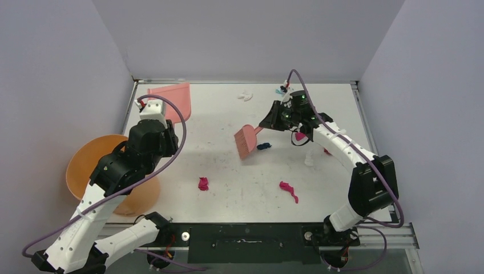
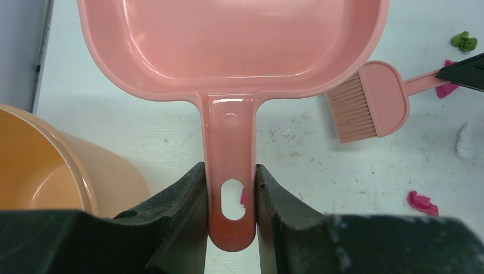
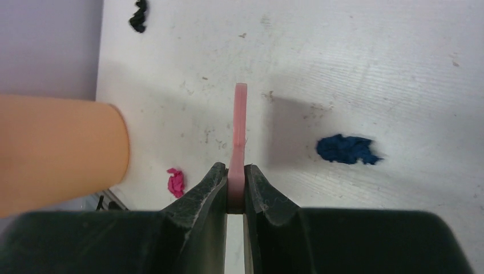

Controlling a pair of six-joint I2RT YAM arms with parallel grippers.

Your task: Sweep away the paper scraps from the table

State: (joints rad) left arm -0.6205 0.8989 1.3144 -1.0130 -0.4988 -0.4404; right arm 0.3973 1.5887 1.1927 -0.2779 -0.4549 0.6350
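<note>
My left gripper (image 1: 149, 109) is shut on the handle (image 2: 230, 165) of the pink dustpan (image 1: 171, 97), which is held up over the table's (image 1: 228, 171) far left. My right gripper (image 1: 275, 119) is shut on the handle of the pink brush (image 1: 246, 141), seen edge-on in the right wrist view (image 3: 238, 131). A dark blue scrap (image 1: 263, 146) lies just right of the bristles and shows in the right wrist view (image 3: 346, 149). Magenta scraps (image 1: 203, 183) (image 1: 288, 189) lie near the front. White scraps (image 1: 245, 96) (image 1: 309, 160) lie at the back and under the right arm.
An orange bucket (image 1: 97, 165) stands on the table's front left corner, under the left arm. The left wrist view shows a green scrap (image 2: 464, 40) and a magenta one (image 2: 422, 202). A black scrap (image 3: 138, 15) lies near the wall. Grey walls close three sides.
</note>
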